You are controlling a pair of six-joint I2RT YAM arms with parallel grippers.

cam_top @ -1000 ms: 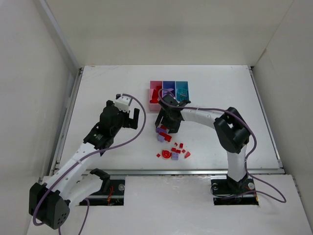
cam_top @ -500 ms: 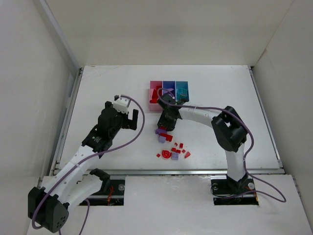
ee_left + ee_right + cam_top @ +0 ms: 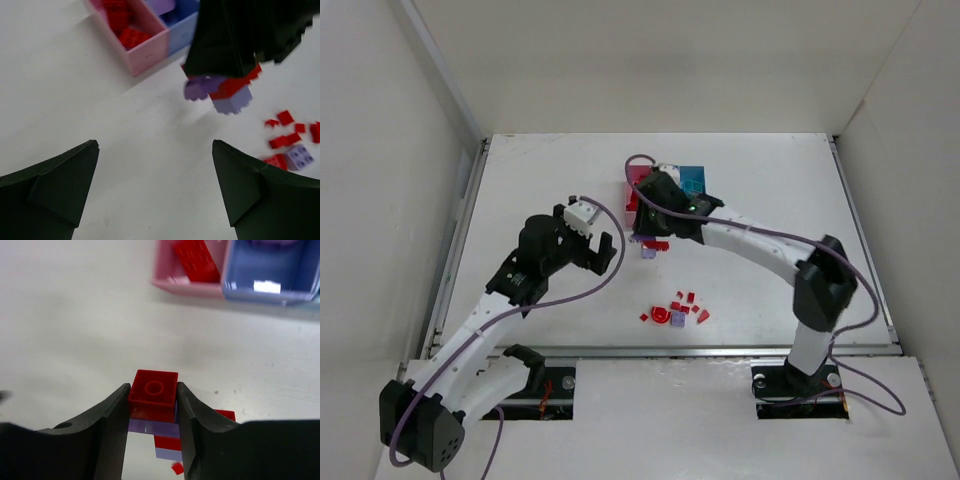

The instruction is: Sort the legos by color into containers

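Note:
My right gripper (image 3: pixel 152 400) is shut on a stack of red and lilac legos (image 3: pixel 153 389), held clear of the table. In the top view the right gripper (image 3: pixel 652 238) hangs just in front of the containers with the stack (image 3: pixel 653 248) below it. The pink bin (image 3: pixel 190 275) holds red bricks; the purple-blue bin (image 3: pixel 270 275) sits beside it. The light blue bin (image 3: pixel 693 178) shows behind the arm. My left gripper (image 3: pixel 602 252) stands open and empty to the left of the stack (image 3: pixel 222 92). Several loose red and lilac legos (image 3: pixel 676 310) lie nearer the front.
The right arm crosses over the bins and hides part of them in the top view. White walls (image 3: pixel 410 200) close in the table on both sides and the back. A metal rail (image 3: pixel 670 350) runs along the front edge.
The right gripper closed on the red and lilac stack, lifted it off the table and carried it toward the bins. The left gripper shifted slightly right.

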